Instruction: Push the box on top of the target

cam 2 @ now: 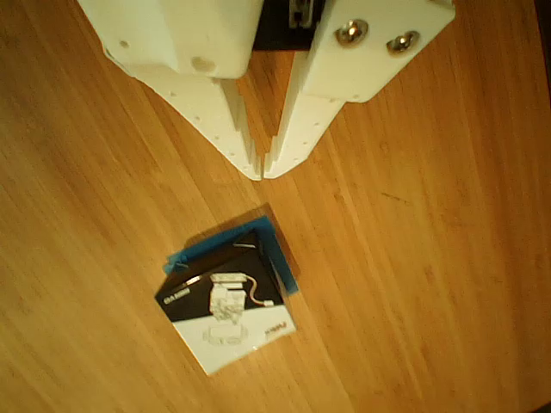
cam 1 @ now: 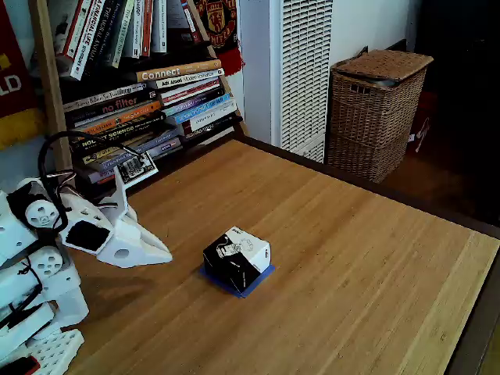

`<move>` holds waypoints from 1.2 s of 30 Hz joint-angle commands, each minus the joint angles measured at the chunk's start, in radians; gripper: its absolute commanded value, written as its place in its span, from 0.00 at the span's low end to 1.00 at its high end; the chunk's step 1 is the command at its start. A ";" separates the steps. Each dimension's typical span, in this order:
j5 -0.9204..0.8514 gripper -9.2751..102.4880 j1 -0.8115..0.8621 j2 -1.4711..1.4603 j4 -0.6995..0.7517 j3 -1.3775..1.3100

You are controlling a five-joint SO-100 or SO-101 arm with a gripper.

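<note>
In the fixed view, the small black-and-white cardboard box (cam 1: 237, 258) sits near the middle of the light wooden table (cam 1: 351, 258), on top of the blue tape square target (cam 1: 260, 278), of which only a thin blue edge shows at the box's 5 o'clock side and along its lower border. The white two-finger gripper (cam 1: 162, 254) lies at the box's 9 o'clock, near it but not touching, its tip pointing toward the box.

The other view looks down past the gripper (cam 2: 263, 168), whose white fingers (cam 2: 215, 112) come in from 12 o'clock and meet at their tips, closed with nothing between them. Here the box (cam 2: 228, 314) lies at 6 o'clock of the fingertips, apart from them, and the blue tape (cam 2: 280, 258) shows along the box's edges from 10 to 2 o'clock.

The fixed view also shows a wooden shelf of stacked books (cam 1: 148, 101) at 11 o'clock and a lidded wicker basket (cam 1: 375, 113) at 2 o'clock, beyond the table.
</note>
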 commanded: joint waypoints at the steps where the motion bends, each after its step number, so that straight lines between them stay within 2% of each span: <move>1: 0.006 0.08 -0.012 0.014 0.023 0.002; 11: 0.021 0.08 -0.025 0.014 0.141 0.003; 36: 0.066 0.09 -0.063 0.014 0.141 0.003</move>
